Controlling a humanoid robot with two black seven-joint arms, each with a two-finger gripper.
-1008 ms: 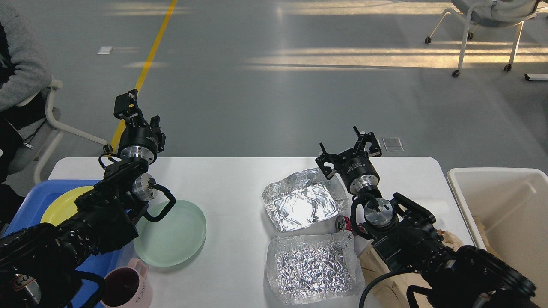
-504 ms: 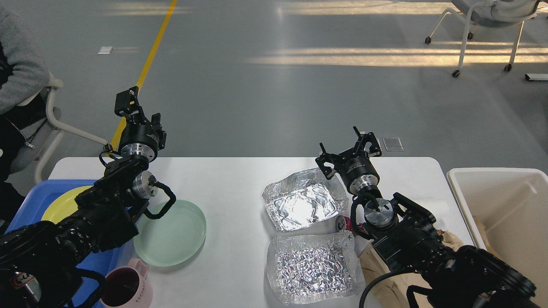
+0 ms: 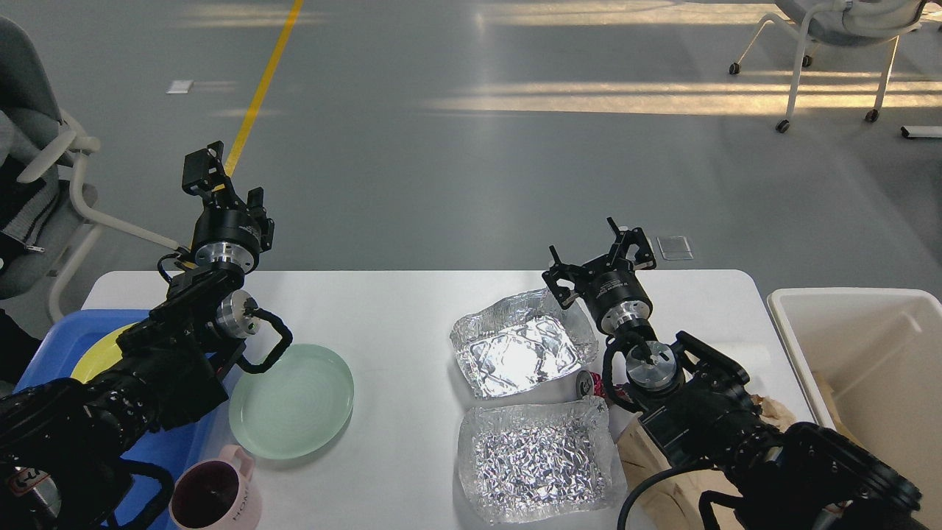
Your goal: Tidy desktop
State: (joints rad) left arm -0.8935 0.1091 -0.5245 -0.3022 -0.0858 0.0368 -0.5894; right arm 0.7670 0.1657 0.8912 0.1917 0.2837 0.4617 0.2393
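Head view: right claw spread wide, holding nothing, at counter far edge; left claw state unclear.

Open white desktop is seen between the green plate and the two foil trays; a bare strip runs along the far edge. The near left corner is crowded by the pink mug and blue tray. The right side is blocked by a can, brown paper and the off-white bin
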